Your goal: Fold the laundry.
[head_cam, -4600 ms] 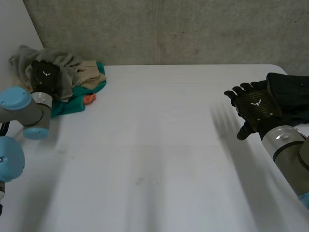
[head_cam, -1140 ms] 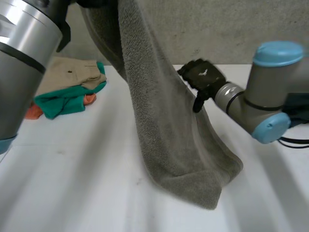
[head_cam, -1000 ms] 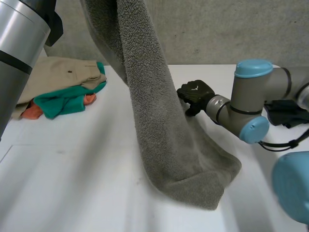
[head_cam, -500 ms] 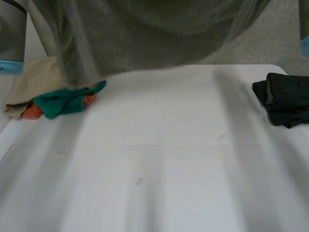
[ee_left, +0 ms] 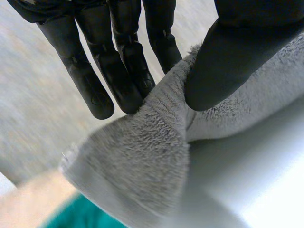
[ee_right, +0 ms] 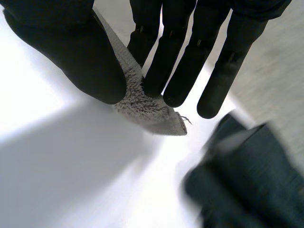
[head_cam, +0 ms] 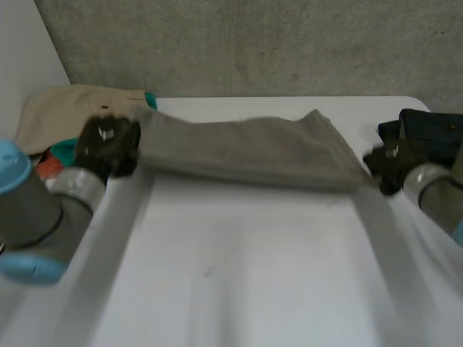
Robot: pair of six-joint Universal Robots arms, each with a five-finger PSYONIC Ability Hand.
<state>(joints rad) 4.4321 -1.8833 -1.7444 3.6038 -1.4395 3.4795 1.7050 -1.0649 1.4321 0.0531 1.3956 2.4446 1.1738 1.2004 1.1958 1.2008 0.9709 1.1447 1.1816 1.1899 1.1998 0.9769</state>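
Spanning the far half of the table (head_cam: 239,275) with the grey towel (head_cam: 246,148). Pinching a corner, thumb against straight fingers, with the left hand (head_cam: 108,144) near the table's left edge; likewise the right hand (head_cam: 391,163) near its right. Looks soft, thick, floppy, light: best held by corners.

Right hand (ee_right: 71,52) pinches towel (ee_right: 142,107) corner; dark garment (ee_right: 247,180) near.

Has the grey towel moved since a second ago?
Yes. The towel hung upright mid-table; now it stretches low across the table, between the clothes pile and the dark garment.
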